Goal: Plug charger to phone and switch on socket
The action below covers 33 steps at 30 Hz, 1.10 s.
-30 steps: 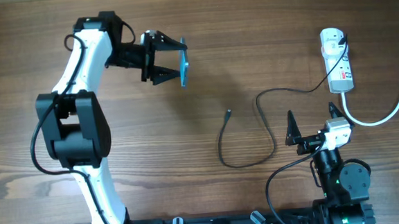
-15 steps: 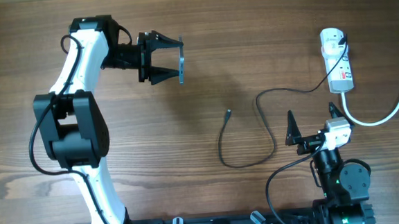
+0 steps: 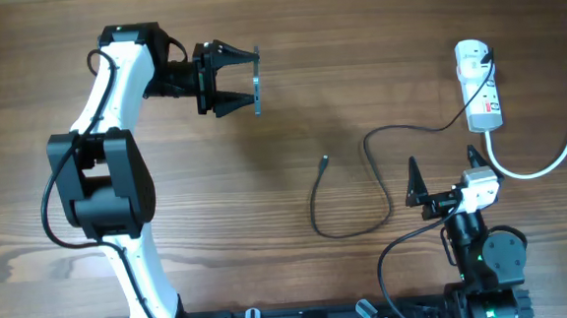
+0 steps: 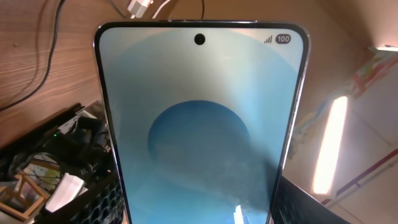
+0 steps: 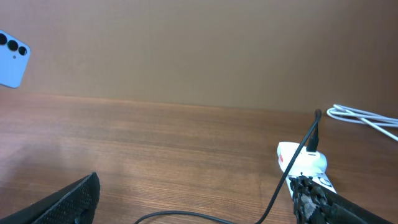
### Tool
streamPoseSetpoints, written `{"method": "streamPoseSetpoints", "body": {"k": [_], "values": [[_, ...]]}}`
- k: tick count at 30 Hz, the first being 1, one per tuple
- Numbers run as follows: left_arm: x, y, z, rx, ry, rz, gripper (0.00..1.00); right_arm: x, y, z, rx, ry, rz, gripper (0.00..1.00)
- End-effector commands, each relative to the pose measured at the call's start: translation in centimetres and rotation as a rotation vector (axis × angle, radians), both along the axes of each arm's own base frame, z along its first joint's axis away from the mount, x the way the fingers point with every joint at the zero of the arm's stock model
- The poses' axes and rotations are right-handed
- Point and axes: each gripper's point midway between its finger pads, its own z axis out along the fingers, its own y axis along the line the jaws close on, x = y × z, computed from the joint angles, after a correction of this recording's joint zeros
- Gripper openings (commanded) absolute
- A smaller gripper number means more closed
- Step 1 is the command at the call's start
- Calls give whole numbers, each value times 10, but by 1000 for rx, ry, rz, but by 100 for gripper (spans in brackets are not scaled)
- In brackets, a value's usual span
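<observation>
The left gripper clamps the turquoise-screened rectangular smartphone, now turned edge-on from above. The right gripper stays spread, empty.

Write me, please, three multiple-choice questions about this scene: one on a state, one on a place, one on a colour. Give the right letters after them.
1. How is the phone now?
A. lying flat on the table
B. held off the table by the left claw
C. leaning against the socket

2. Where is the free tip of the charger?
A. on the table, between the two arms
B. inside the phone
C. on top of the socket

3. What colour is the body of the socket?
A. black
B. white
C. green

Answers:
1 B: in the overhead view the phone stands edge-on between the claw's fingers.
2 A: the tip lies on bare wood, apart from the phone and the socket.
3 B: the body is white, with red marks.
</observation>
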Motion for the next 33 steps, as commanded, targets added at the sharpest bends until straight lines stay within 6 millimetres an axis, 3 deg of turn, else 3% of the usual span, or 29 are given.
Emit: {"method": "streamPoseSetpoints", "body": {"k": [1, 33], "values": [[-3, 0, 26, -57, -61, 14, 70, 0, -3, 2, -13, -11, -17, 100], [-3, 0, 26, -58, -61, 14, 70, 0, -3, 2, -13, -11, -17, 100]]}}
